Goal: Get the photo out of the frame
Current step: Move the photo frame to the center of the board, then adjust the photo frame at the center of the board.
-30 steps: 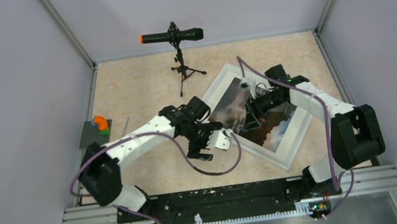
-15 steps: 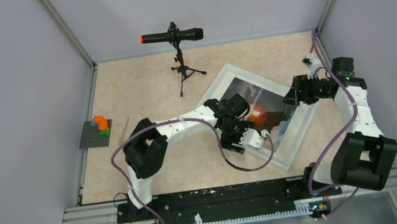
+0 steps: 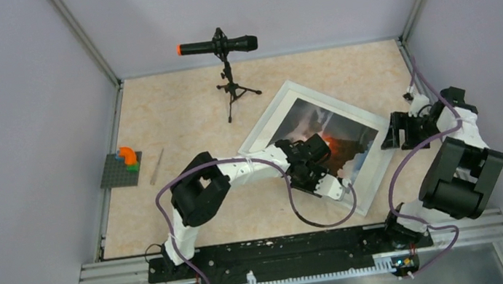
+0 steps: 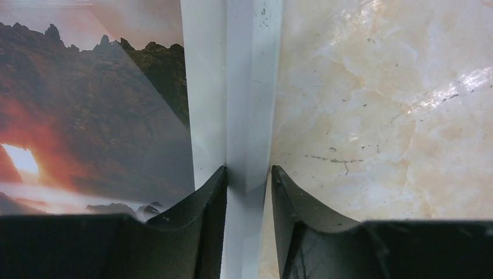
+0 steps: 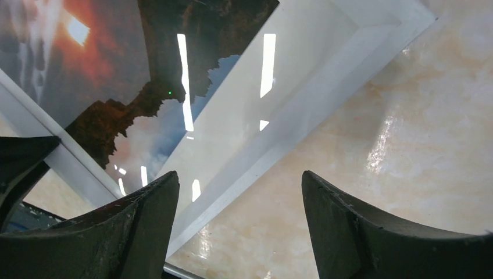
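The white frame (image 3: 265,119) lies flat and diagonal on the table with the photo (image 3: 323,124) of dark rocks and an orange glow inside it. My left gripper (image 3: 321,183) sits on the frame's near-left border. In the left wrist view the gripper (image 4: 247,172) has its two fingers pressed on either side of the white rail of the frame (image 4: 247,87), with the photo (image 4: 87,116) to the left. My right gripper (image 3: 390,140) hovers by the frame's right corner. It (image 5: 238,174) is open and holds nothing, above the frame (image 5: 302,75) edge and the photo (image 5: 116,70).
A microphone on a small tripod (image 3: 224,50) stands at the back. A grey baseplate with coloured bricks (image 3: 122,168) and a thin metal tool (image 3: 156,167) lie at the left edge. Walls close in the table on three sides.
My left gripper moved right along the near border and closed around the rail. My right gripper pulled back from over the photo to the frame's right corner. The frame stayed where it was.
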`<state>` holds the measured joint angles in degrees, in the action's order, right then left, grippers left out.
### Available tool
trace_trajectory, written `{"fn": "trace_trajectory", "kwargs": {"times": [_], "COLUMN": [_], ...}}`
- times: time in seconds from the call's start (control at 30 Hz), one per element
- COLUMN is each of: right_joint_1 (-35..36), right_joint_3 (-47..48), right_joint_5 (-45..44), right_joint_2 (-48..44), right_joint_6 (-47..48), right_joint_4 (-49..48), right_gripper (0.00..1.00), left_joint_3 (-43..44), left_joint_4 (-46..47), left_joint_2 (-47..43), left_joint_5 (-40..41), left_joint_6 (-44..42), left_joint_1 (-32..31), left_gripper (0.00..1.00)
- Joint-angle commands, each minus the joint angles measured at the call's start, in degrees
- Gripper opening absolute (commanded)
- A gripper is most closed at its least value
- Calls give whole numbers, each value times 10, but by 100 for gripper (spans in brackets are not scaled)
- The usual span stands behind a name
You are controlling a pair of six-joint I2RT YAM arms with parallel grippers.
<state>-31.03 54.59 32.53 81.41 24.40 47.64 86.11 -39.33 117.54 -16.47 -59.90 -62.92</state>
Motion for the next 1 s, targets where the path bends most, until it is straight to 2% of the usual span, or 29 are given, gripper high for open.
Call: {"fn": "trace_trajectory", "kwargs": {"times": [0.0, 0.3, 0.5, 0.67, 0.87, 0.97], "right_joint_1": [2, 56, 105, 168, 173, 171], "right_joint_3": [-3, 22, 46, 77, 77, 68], "right_joint_5": [-30, -27, -12, 13, 35, 50], "right_joint_2": [49, 158, 184, 199, 193, 174], "right_joint_6": [24, 24, -11, -57, -78, -79], "right_joint_4": [-17, 1, -23, -38, -32, -26], "right_gripper": [76, 73, 71, 71, 71, 71], "left_joint_3": [-48, -87, -98, -86, -77, -54], "left_joint_4": [-5, 29, 74, 80, 101, 105], "left_joint_2": [-6, -13, -39, -24, -7, 14], "left_joint_5": [-10, -11, 19, 58, 78, 81], "left_joint_6": [43, 173, 232, 268, 297, 309], "left_joint_1": [-33, -81, -96, -99, -105, -110], "left_gripper": [37, 33, 39, 42, 52, 54]}}
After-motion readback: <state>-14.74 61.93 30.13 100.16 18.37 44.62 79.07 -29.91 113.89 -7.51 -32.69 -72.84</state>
